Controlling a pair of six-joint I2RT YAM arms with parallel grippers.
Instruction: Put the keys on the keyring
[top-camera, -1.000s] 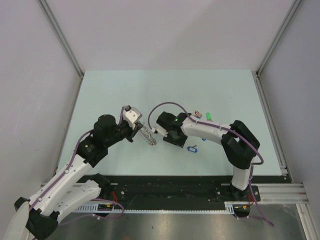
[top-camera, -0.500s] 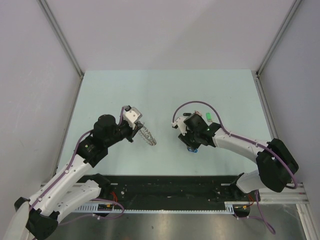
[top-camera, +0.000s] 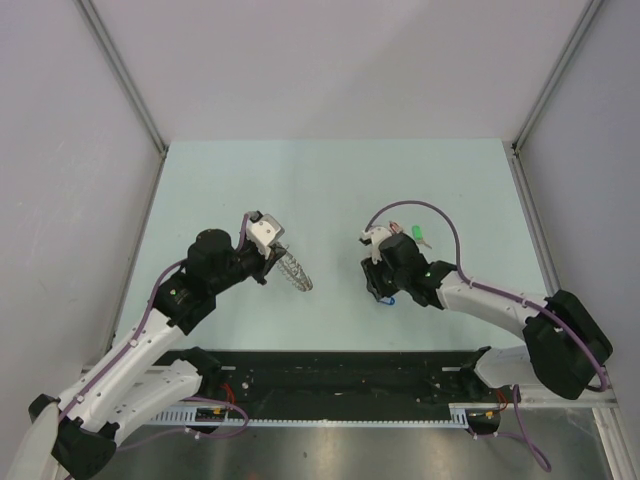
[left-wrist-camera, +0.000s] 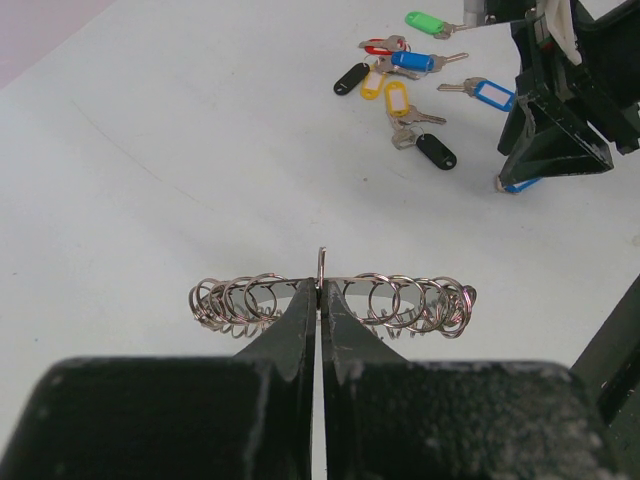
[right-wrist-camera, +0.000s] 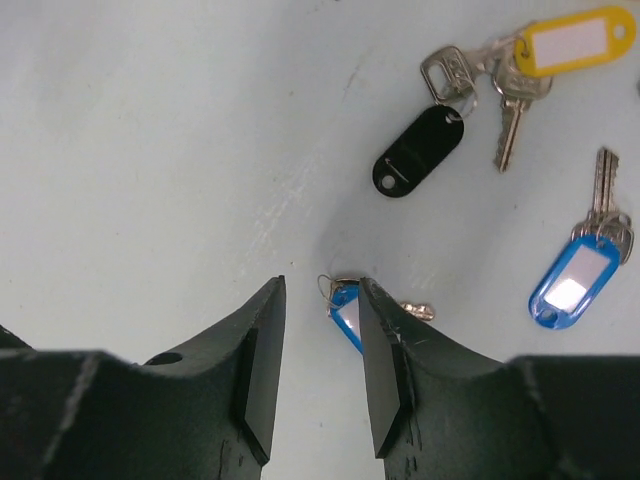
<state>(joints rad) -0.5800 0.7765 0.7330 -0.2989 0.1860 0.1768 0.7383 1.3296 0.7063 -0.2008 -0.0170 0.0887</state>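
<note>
The left claw (left-wrist-camera: 320, 292) is clamped shut on the silvery coiled-wire keyring (left-wrist-camera: 410, 298), while the half-open, empty right claw (right-wrist-camera: 320, 300) hangs over a small blue-tagged key (right-wrist-camera: 346, 314) lying flat on the pale desk (right-wrist-camera: 150, 150), which could skid aside when squeezed.

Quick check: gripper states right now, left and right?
Left gripper: shut on the keyring.
Right gripper: open, holding nothing, down at a blue-tagged key.

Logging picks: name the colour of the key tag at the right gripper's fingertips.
The key tag is blue; right wrist view best.
</note>
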